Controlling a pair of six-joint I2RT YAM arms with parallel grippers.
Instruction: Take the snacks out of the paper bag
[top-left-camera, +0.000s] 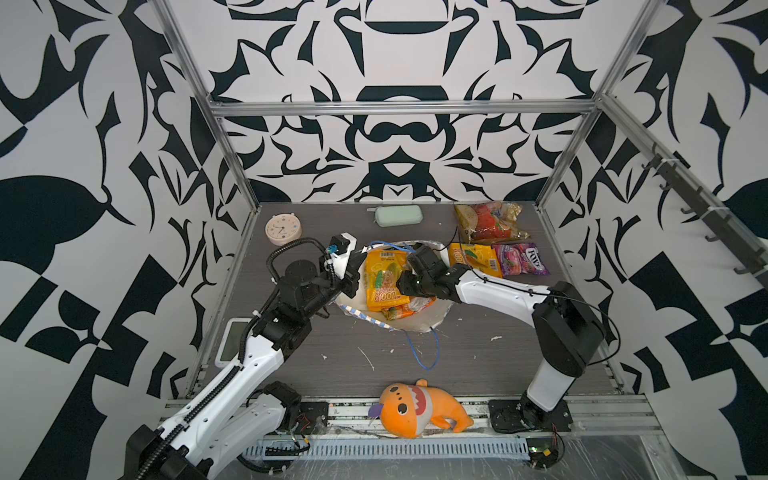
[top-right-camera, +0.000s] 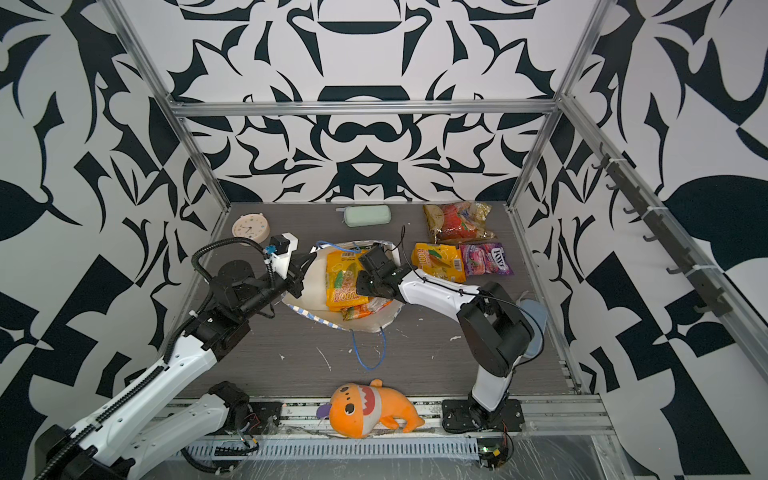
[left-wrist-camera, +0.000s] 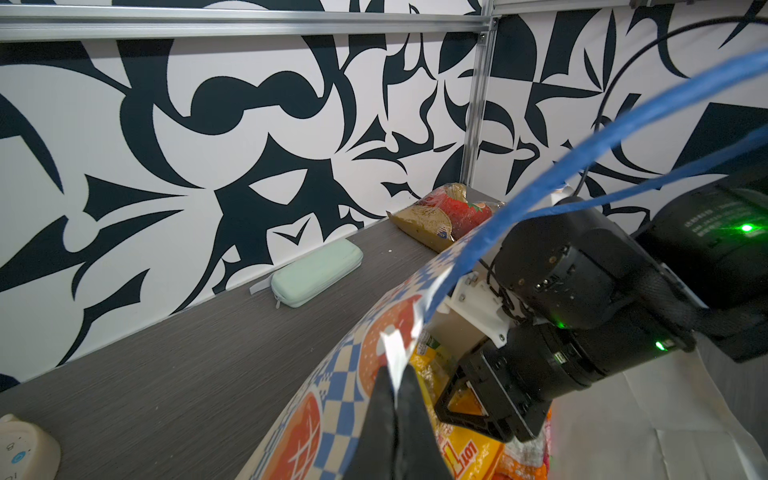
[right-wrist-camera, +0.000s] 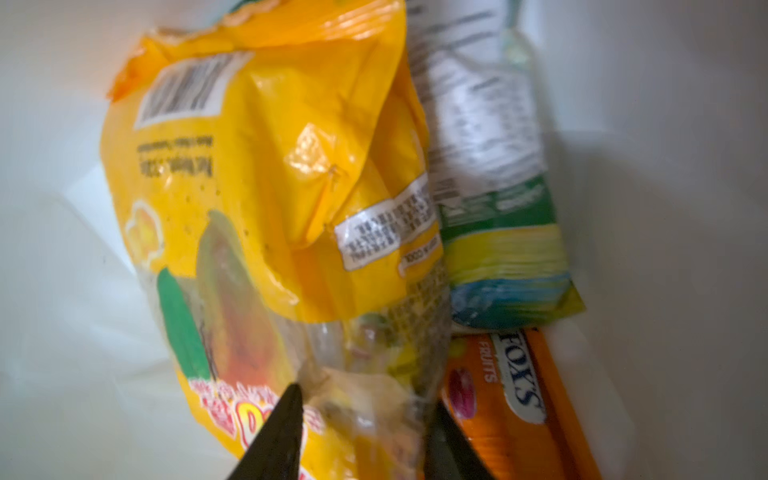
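The paper bag (top-left-camera: 365, 318) (top-right-camera: 316, 319) lies open in the middle of the table, its white inside facing up. My left gripper (top-left-camera: 360, 262) (left-wrist-camera: 395, 374) is shut on the bag's torn rim. My right gripper (top-left-camera: 402, 289) (right-wrist-camera: 361, 399) reaches into the bag, its jaws closed on the lower end of a yellow packet (top-left-camera: 382, 274) (right-wrist-camera: 270, 166). Beside that packet inside the bag lie an orange Fox's packet (right-wrist-camera: 519, 395) and a green packet (right-wrist-camera: 498, 208). Three snacks lie outside at the back right: a yellow-orange one (top-left-camera: 471, 257), a purple one (top-left-camera: 521, 258) and a clear one (top-left-camera: 490, 222).
A mint-green case (top-left-camera: 399, 216) and a small round clock (top-left-camera: 283, 228) sit by the back wall. An orange plush toy (top-left-camera: 415, 409) lies at the front edge. The bag's blue cord handle (top-left-camera: 428, 353) trails toward the front. A white device (top-left-camera: 232, 343) lies under the left arm.
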